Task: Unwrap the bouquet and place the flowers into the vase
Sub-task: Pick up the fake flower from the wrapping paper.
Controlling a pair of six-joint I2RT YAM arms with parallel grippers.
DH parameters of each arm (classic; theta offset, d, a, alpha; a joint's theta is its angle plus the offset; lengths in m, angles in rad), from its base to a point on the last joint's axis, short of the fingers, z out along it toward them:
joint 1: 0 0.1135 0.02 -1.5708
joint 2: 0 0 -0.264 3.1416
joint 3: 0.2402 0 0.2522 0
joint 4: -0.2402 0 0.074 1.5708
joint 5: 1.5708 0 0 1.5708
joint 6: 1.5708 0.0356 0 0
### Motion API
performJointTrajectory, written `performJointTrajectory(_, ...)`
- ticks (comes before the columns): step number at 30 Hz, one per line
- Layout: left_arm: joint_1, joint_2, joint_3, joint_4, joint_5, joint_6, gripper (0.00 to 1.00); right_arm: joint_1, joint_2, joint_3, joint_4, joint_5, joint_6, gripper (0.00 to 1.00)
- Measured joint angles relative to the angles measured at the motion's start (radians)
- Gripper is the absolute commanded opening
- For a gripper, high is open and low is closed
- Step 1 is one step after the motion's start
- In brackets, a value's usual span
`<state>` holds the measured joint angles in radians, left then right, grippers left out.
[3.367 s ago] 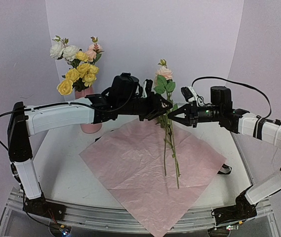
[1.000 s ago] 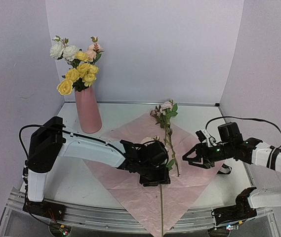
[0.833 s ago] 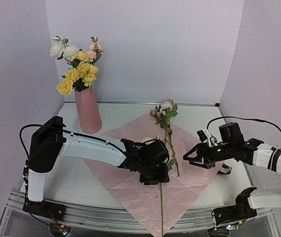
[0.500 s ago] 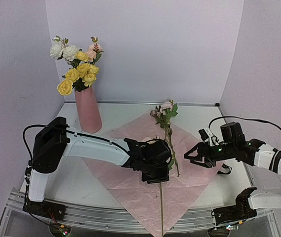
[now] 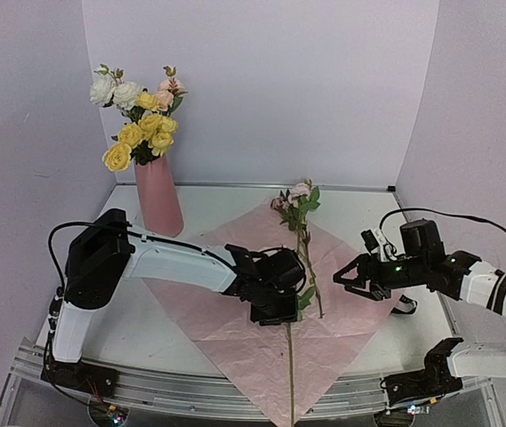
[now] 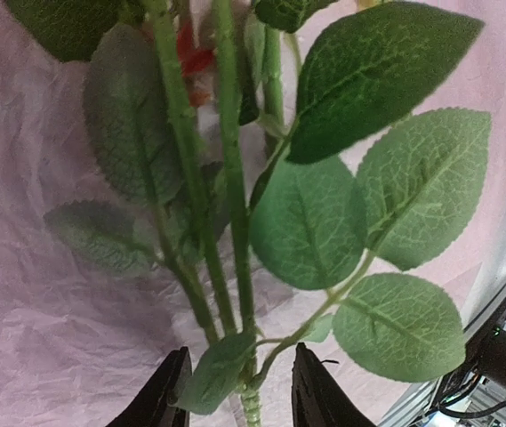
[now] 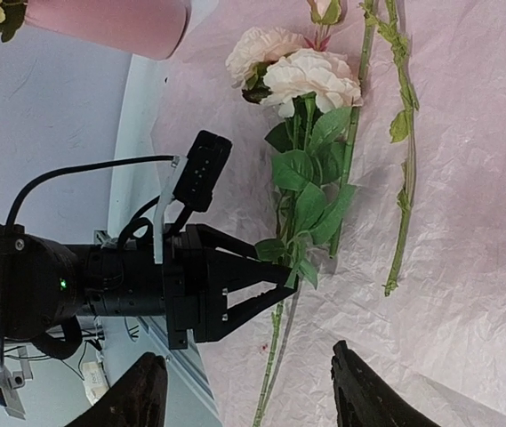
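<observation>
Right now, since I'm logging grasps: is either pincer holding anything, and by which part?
The left pincer holds nothing yet, its fingers apart on either side of a flower's stem, at the lowest leaves; the right pincer holds nothing.

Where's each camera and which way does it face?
Top external: above and behind the bases, looking down across the table to the back wall; left arm and right arm show.
Left wrist: looks past the left tool at stems over pink paper; own fingertips show.
Right wrist: looks past the right tool at the left tool; own fingertips show.
Shared: left tool, in top and right wrist.
</observation>
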<state>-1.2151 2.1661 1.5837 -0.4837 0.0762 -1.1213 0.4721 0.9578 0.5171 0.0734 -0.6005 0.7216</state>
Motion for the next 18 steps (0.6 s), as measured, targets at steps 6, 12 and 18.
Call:
performJointTrajectory(6, 0.023, 0.026, 0.035, 0.001, 0.014, 0.028, 0.10, 0.000, 0.034, 0.025, -0.007, 0.007, -0.003, 0.65)
performJointTrajectory(12, 0.056, 0.029, 0.045, -0.008, 0.022, 0.067, 0.00, 0.000, 0.060, 0.056, -0.006, 0.018, -0.006, 0.65)
performJointTrajectory(18, 0.064, 0.018, 0.105, -0.061, -0.027, 0.136, 0.00, 0.000, 0.104, 0.089, -0.009, 0.034, -0.025, 0.65)
